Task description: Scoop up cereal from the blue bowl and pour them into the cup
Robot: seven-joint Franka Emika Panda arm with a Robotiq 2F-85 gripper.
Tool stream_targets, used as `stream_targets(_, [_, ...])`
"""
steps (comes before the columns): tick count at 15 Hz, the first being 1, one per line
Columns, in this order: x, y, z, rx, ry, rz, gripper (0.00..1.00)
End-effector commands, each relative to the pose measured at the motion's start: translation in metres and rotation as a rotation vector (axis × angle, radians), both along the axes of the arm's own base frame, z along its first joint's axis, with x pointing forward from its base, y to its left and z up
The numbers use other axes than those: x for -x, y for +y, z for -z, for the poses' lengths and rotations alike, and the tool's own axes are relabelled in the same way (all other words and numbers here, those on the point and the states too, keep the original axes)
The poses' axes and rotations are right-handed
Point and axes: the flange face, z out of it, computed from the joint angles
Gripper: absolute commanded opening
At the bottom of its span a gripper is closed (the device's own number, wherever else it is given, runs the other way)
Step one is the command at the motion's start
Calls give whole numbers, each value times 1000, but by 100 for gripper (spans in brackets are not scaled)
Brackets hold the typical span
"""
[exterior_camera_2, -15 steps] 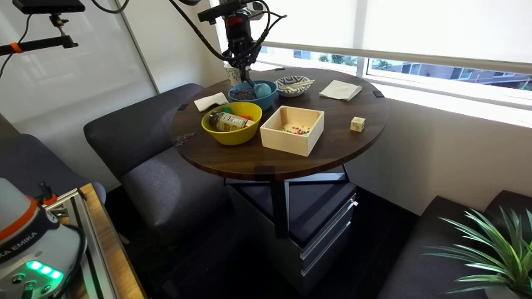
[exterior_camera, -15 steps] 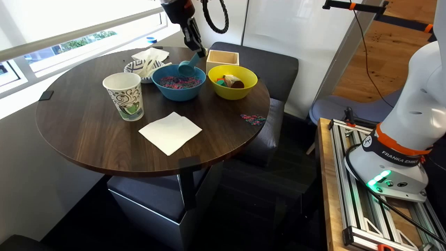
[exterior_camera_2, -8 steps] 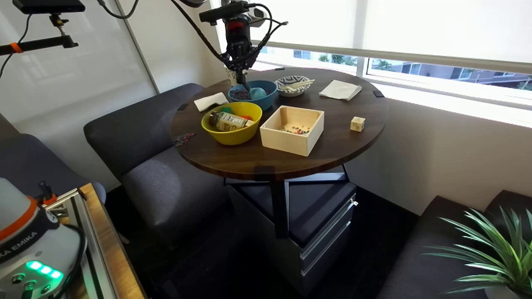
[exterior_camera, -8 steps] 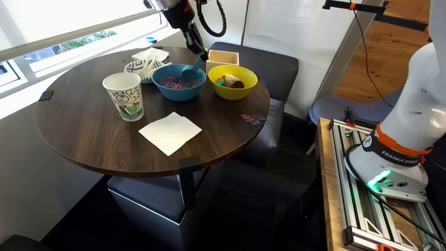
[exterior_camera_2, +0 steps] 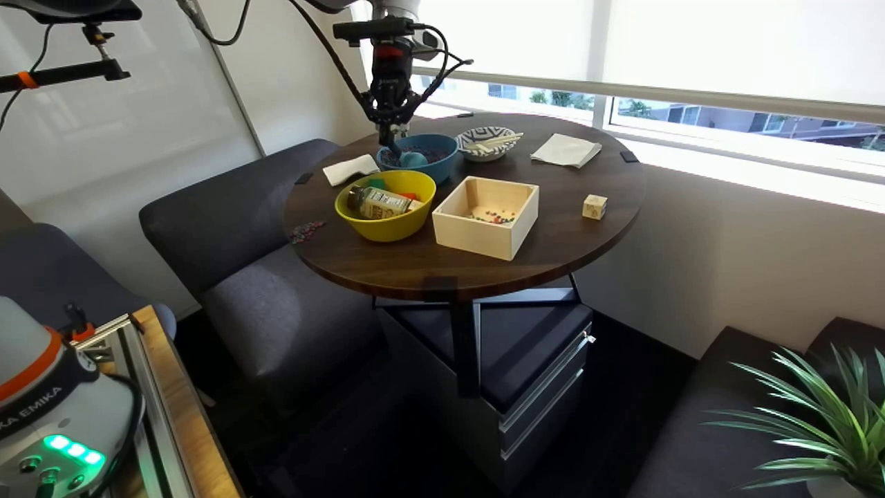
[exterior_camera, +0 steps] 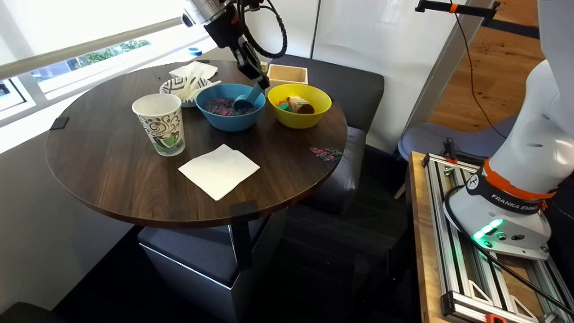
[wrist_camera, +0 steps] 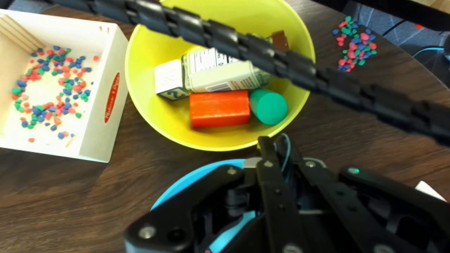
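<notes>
Clenched on 1 down-slanting scoop (exterior_camera: 245, 102), the hand (exterior_camera: 262, 82) has the cereal (exterior_camera: 219, 107) in the blue bowl (exterior_camera: 229, 122) below and to one side.

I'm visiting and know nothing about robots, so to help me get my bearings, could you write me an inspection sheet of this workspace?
Surface: round dark-wood table; loose coloured pieces lie near its edge.
Job's things: blue bowl holding cereal; blue scoop reaching into it; paper cup upright, apart from the bowl.
Clutter: yellow bowl with a jar and blocks; open wooden box with scattered bits; patterned bowl; white napkins; wooden cube.
Gripper: shut on the scoop.
Cables: black ribbed cable looping beside the gripper.
Surroundings: window with a blind partway down; dark padded seating; green plant.
</notes>
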Motion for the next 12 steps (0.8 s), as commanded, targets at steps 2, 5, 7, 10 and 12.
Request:
stream_targets(2, [-8,-1,9,-129,77,100,2])
stream_targets(5, [-12,-11,12,-180,88,182,2])
stream_targets(7, [-13,-15,14,-222,117,229,2])
stream_targets(10, [-13,-18,14,-311,171,283,2])
stream_targets(12, [-14,-17,11,-393,207,308,2])
